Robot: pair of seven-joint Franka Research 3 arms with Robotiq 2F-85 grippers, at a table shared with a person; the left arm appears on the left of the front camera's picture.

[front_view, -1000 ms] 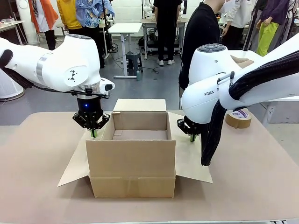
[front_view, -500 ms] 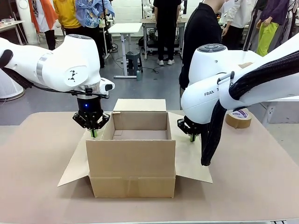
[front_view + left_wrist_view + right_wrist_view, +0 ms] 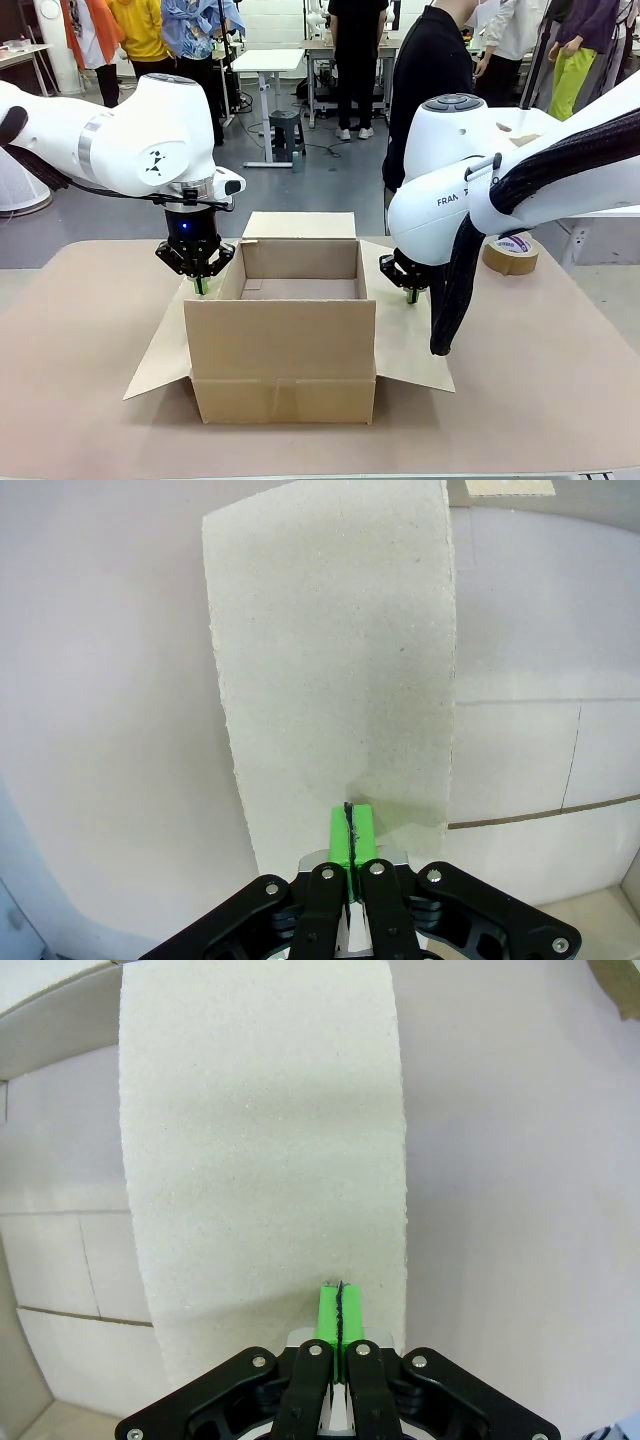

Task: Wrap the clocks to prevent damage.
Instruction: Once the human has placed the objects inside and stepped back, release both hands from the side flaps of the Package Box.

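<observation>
cardboard box (image 3: pixel 280 345) open, plain brown; left gripper (image 3: pixel 201 287) and right gripper (image 3: pixel 412 296) clenched, empty.

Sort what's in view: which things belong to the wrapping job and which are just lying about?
Job: open cardboard box; left claw, shut, over its left flap; right claw, shut, over its right flap.
Lying about: tape roll on the table, untouched.

The open box (image 3: pixel 285 345) sits on the counter (image 3: pixel 80 330) between the two grippers. The left gripper (image 3: pixel 201 287) stands over the box's left flap (image 3: pixel 160 360), just outside the wall. The right gripper (image 3: pixel 412 296) stands over the right flap (image 3: pixel 405 345). A tape roll (image 3: pixel 511 254) lies on the counter to the right of the right gripper, slightly farther back.
</observation>
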